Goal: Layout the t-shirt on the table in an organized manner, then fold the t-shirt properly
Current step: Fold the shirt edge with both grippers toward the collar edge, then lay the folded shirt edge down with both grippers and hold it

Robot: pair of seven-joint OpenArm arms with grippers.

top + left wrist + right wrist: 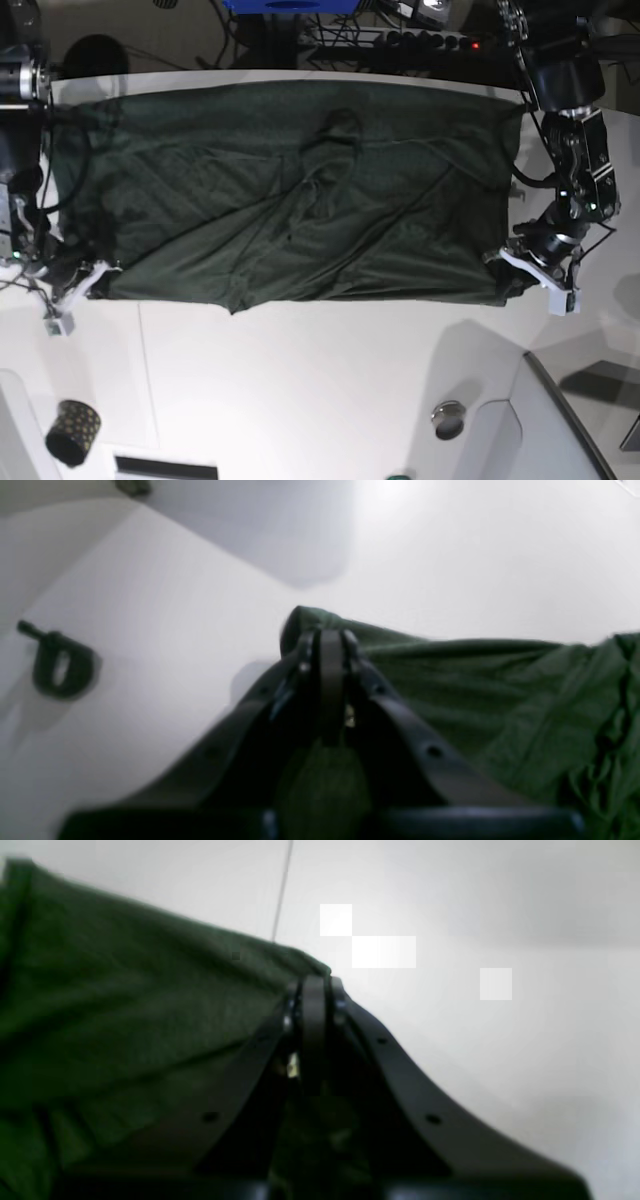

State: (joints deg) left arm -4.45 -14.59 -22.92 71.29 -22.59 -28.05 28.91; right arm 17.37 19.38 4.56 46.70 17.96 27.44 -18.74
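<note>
On table (330, 390), t-shirt (300, 190) spread flat; left hand (327, 640), right hand (312, 985) each pinching corner; cup (72, 432) contents unclear

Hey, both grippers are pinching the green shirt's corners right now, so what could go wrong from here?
1. The t-shirt is bunched and creased near its middle, so folding now may lock in wrinkles.
2. The left gripper and right gripper each pinch only a small bit of edge, so the fabric might slip out if pulled.
3. The far edge lies at the rim of the table and could slide off.
</note>
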